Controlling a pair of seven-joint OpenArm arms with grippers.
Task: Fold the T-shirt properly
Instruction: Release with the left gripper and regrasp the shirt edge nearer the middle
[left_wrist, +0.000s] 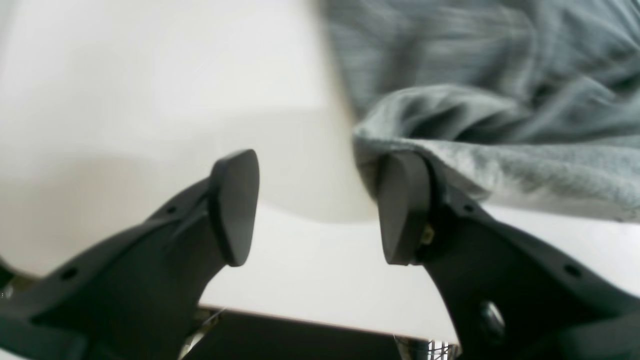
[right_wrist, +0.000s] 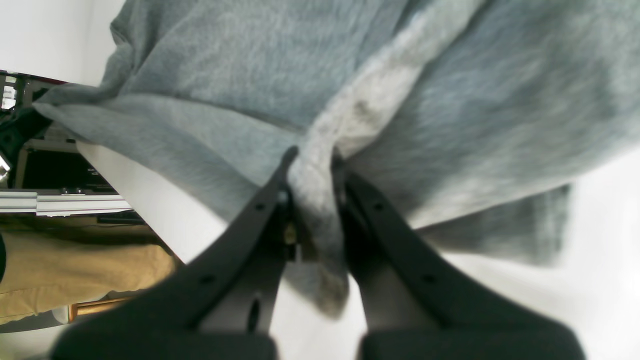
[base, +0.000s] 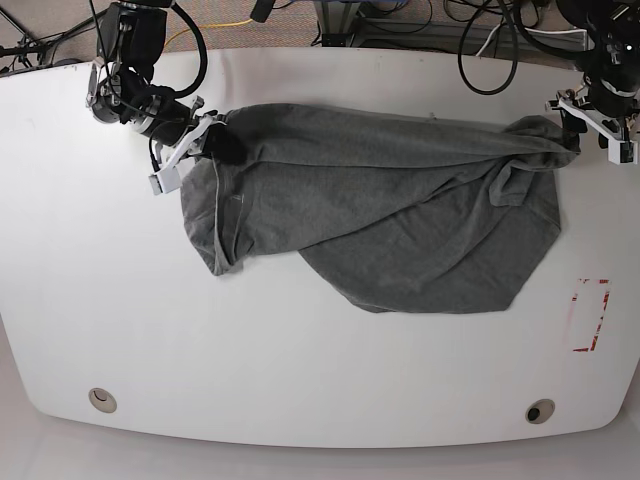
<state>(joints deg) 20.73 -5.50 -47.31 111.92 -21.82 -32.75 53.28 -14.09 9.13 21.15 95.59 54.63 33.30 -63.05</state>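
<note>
The grey T-shirt (base: 400, 220) lies rumpled and stretched sideways across the white table (base: 300, 380). My right gripper (base: 222, 143), at the shirt's left end in the base view, is shut on a bunched fold of it; the right wrist view shows the cloth pinched between the black fingers (right_wrist: 312, 200). My left gripper (base: 580, 125) is at the shirt's right end. In the left wrist view it (left_wrist: 317, 210) stands open with nothing between the pads, and a hem of the T-shirt (left_wrist: 500, 165) rests against the outside of one finger (left_wrist: 402, 210).
A red-outlined rectangle (base: 590, 315) is marked on the table near its right edge. Two round holes (base: 100, 399) (base: 540, 411) sit near the front edge. Cables (base: 480, 40) run behind the table. The table's edge is close under both grippers.
</note>
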